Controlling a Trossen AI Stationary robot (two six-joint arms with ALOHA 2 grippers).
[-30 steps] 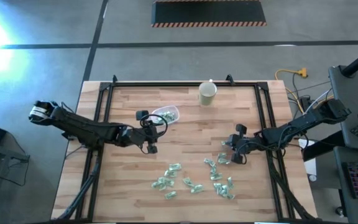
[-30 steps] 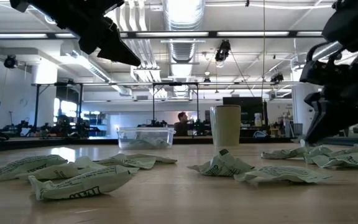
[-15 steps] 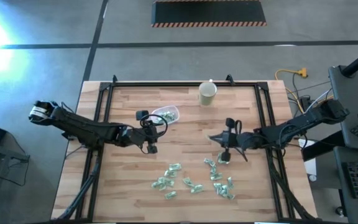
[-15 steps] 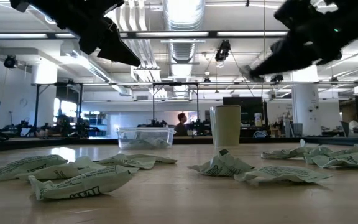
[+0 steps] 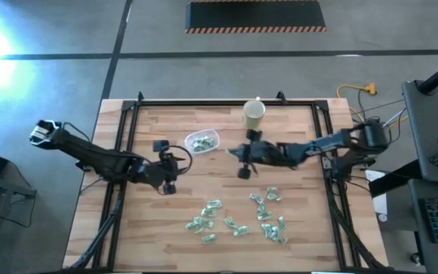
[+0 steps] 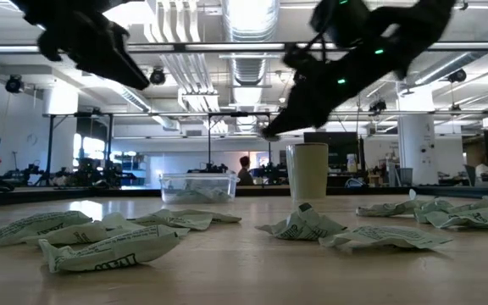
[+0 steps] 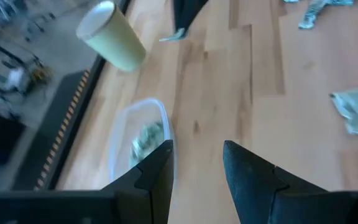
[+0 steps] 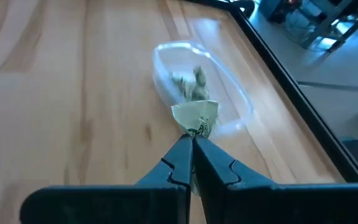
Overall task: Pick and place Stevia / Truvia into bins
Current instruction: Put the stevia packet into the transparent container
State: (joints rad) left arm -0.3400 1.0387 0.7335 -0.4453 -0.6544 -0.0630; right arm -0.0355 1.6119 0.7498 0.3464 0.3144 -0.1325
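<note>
The right gripper's (image 8: 191, 144) fingers are pinched tight on one small pale green and white paper sachet (image 8: 196, 117), which sticks out past the tips. It is carried in the air toward the shallow clear plastic tub (image 8: 229, 93), which sits on the wooden table (image 5: 295, 228) just beside the tall beige paper cup (image 5: 254, 114) and already has a few sachets in it. In the overhead view the right gripper (image 5: 232, 151) is near the tub (image 5: 203, 140) but not over it.

To do this step well, I would bring the tips fully above the middle of the tub before letting go, since the sachet is light and may drift past the low rim. Keep low and clear of the cup.

The left gripper (image 5: 166, 164) waits near the tub's other side, fingers (image 7: 247, 174) parted and empty. The remaining sachets (image 5: 238, 221) lie scattered at the near side of the table, well apart from the tub
</note>
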